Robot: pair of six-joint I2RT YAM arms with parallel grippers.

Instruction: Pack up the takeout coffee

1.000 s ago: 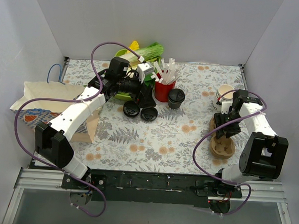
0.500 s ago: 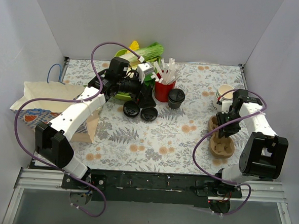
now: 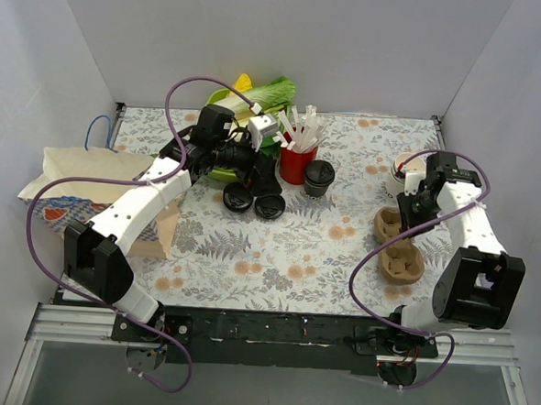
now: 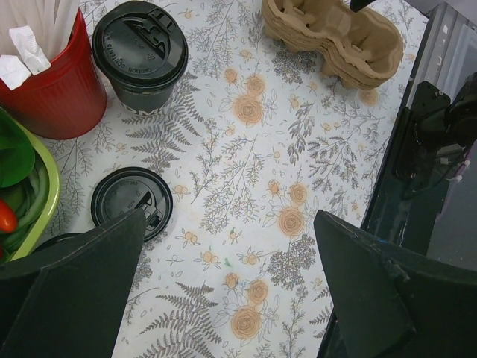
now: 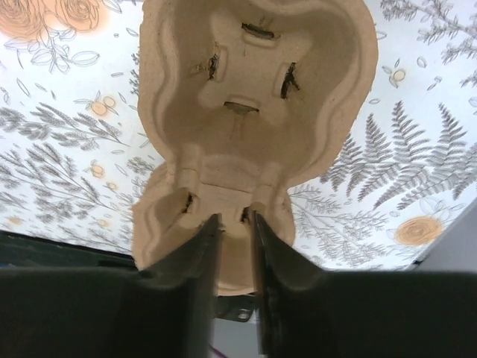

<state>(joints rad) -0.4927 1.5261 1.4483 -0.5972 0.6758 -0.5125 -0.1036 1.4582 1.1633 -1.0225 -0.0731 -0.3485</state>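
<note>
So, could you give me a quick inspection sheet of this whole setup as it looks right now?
Surface: floral tablecloth, lying flat.
Job's things: lidded takeout coffee upright beside the red straw holder, untouched.
Clutter: loose black lids, leafy greens, stacked white cups.
Grippers: left tool open, empty; right tool partly open, empty, above a cardboard cup carrier.
Cables: purple cables loop along both arms.
Surroundings: white walls; patterned bag at left.
</note>
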